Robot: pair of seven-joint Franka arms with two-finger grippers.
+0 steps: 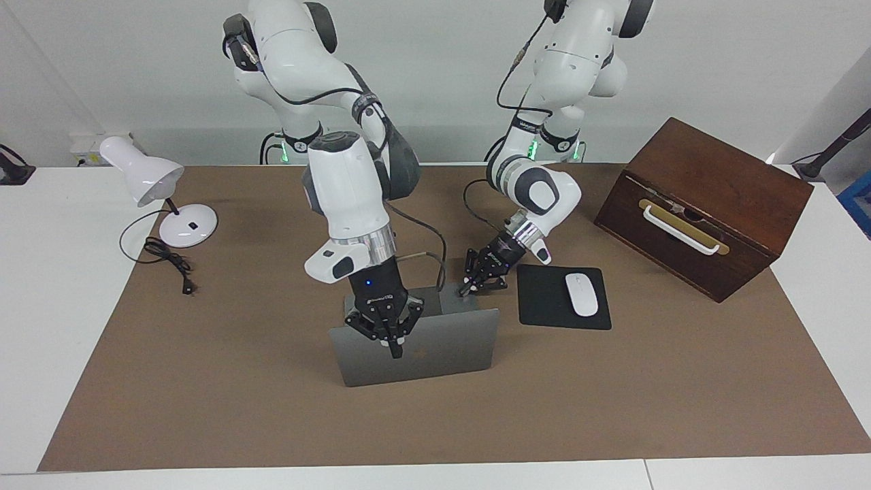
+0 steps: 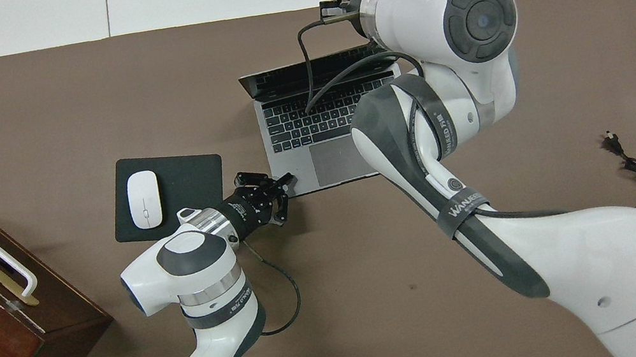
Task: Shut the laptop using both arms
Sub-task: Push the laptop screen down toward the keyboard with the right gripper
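Item: laptop (image 1: 435, 344), silver-grey, standing open near the middle of the brown mat (image 1: 204, 381) that covers the desk (image 1: 41, 327). The lid is raised, its back turned away from the robots; the keyboard deck faces them.

Right pincer (image 1: 395, 347): clenched, fingertips together, holding nothing. It sits at the lid's upper edge, fingertips against the lid's back in the facing view. Actual contact cannot be confirmed.

Left pincer (image 1: 469, 286): clenched, holding nothing, low at the deck corner that lies toward the left arm's end of the desk, seemingly steadying the base.

Beside the laptop, toward the left arm's end: black mouse pad (image 1: 544, 299) carrying a white mouse (image 1: 582, 294). Next along: brown wooden box (image 1: 708, 204) with a white handle. At the right arm's end: white desk lamp (image 1: 153, 180) on a round base, its black cord (image 1: 167, 262) trailing over the mat.

Risks, as judged: a push placed so high on the lid with closed tips could slip over the edge. If the left pincer does not pin the deck, the whole laptop may slide toward the robots instead of folding. A fast final drop could slam the lid, or catch the left pincer at the corner.
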